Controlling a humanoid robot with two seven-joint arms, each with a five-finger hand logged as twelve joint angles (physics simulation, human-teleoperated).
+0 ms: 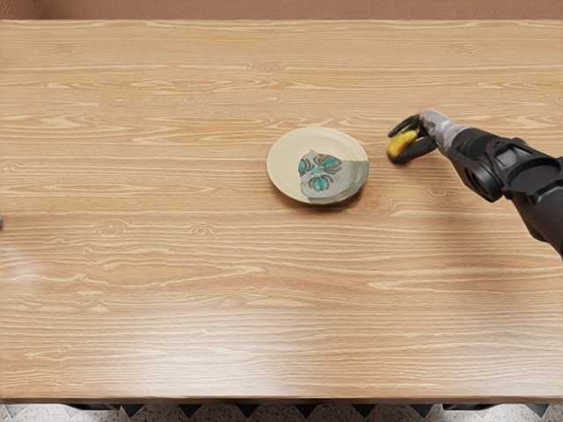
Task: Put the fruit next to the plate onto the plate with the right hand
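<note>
A cream plate [286,158] with a teal pattern and grey patch sits on the wooden table, right of centre. To its right, a small yellow fruit [401,142] lies just off the plate. My right hand [410,139] reaches in from the right edge, and its dark fingers [405,123] are curled around the fruit, with one above and one below it. The fruit is partly covered by the hand. Whether it rests on the table or is lifted a little I cannot tell.
The wooden table [176,281] fills the view, with its front edge near the bottom. My right forearm [510,171] slants in from the right edge.
</note>
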